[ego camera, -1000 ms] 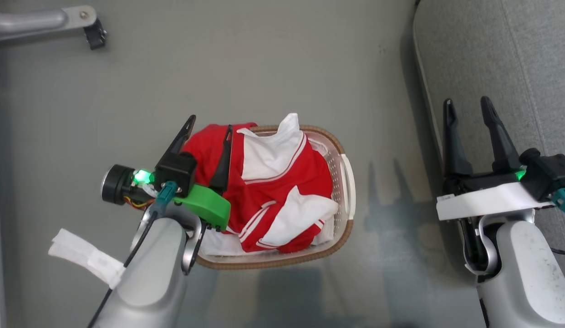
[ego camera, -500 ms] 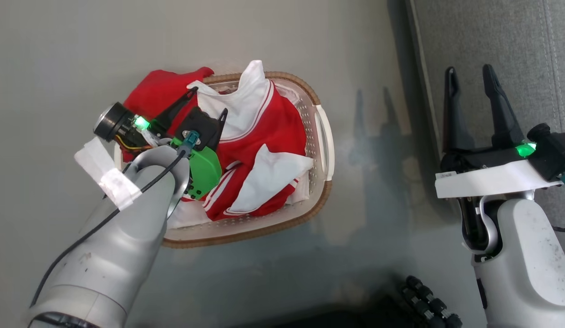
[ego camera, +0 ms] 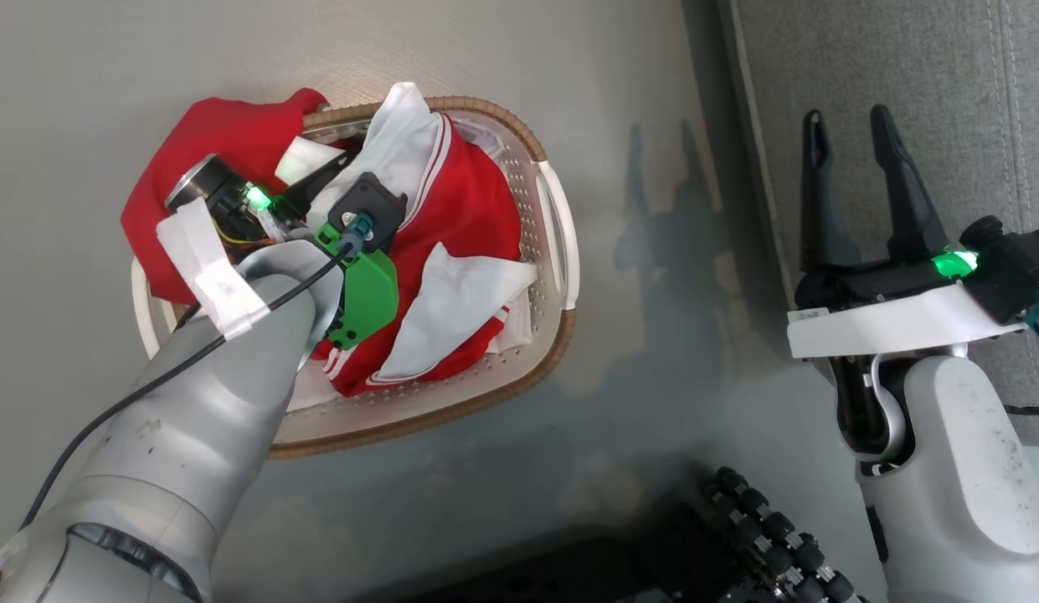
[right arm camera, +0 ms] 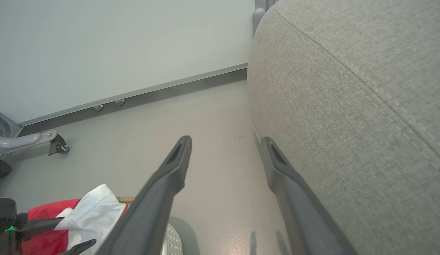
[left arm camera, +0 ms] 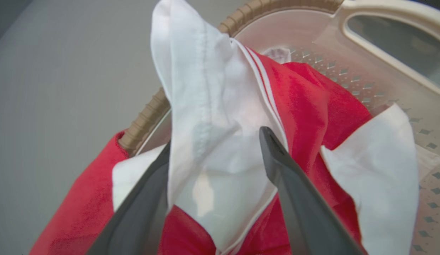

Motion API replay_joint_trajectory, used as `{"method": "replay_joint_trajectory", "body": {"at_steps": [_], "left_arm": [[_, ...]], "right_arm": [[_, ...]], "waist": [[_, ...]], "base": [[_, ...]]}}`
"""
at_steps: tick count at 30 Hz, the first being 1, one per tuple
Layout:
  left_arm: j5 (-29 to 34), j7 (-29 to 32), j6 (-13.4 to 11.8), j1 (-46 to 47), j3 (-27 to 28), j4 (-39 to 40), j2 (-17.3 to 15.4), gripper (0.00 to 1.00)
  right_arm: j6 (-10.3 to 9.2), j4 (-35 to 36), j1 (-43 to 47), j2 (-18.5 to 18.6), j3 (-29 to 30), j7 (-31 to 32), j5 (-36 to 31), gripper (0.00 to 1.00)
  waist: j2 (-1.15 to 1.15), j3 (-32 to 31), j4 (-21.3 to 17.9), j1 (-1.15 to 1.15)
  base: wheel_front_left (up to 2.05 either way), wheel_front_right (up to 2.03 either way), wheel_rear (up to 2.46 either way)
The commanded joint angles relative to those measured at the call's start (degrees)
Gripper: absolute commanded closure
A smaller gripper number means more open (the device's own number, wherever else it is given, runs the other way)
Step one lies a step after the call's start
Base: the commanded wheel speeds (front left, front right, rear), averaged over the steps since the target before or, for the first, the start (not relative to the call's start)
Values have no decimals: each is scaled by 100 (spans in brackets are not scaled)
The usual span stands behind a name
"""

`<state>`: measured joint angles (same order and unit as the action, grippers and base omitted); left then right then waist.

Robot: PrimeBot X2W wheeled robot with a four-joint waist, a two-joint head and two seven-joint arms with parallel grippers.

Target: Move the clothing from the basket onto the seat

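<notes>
Left pincer (left arm camera: 216, 138): spread, set astride a white fold of the clothing (ego camera: 460, 209) for gripping (nothing pinched).
Right pincer (ego camera: 846, 126): spread, held clear by the seat (ego camera: 904, 67).

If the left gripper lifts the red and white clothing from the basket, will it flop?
Probably floppy: the clothing lies crumpled, a red part drooping over the basket rim. Likely light, since a thin white fold stands up. The tangled pieces may drag each other out.

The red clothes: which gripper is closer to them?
Left. The left gripper straddles a white fold of the clothing in the basket; the right gripper hovers far off, by the edge of the seat.
</notes>
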<state>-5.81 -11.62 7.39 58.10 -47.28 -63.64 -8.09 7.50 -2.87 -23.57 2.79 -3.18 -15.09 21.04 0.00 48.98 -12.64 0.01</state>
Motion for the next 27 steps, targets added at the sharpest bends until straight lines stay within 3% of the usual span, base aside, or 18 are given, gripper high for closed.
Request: {"method": "replay_joint_trajectory", "body": {"at_steps": [1,2,3,6,7,8,18,27], "left_arm": [[-92,44,12,76,-75,-60,-60,0],[-166,59,12,85,-131,-88,-72,4],[-340,113,12,99,-236,-152,-89,43],[-496,106,13,80,-295,-262,-126,67],[-548,84,13,73,-318,-288,-134,87],[-584,73,13,58,-339,-304,-125,100],[-1014,-147,13,-318,-686,-271,19,100],[-1405,-360,13,-809,-763,269,-56,100]], "right_arm": [[-2,-2,-49,18,-33,-12,37,0],[-2,0,-52,18,-50,-12,55,0],[-2,9,-60,19,-92,-12,81,0],[-2,-2,-32,18,-147,-12,116,0],[-2,-10,-18,19,-157,-12,122,0],[-2,-17,-7,18,-162,-12,129,0],[-2,-249,112,20,-11,-12,14,0],[-2,-483,333,21,158,-12,-280,0]], "waist": [[0,38,-46,-1],[0,49,-60,-1],[0,68,-97,-1],[0,58,-149,-1],[0,48,-164,-1],[0,36,-172,-1],[0,-414,24,-1],[0,-1341,420,-1]], "base": [[0,0,0],[0,0,0],[0,0,0],[0,0,0],[0,0,0],[0,0,0],[0,0,0],[0,0,0]]}}
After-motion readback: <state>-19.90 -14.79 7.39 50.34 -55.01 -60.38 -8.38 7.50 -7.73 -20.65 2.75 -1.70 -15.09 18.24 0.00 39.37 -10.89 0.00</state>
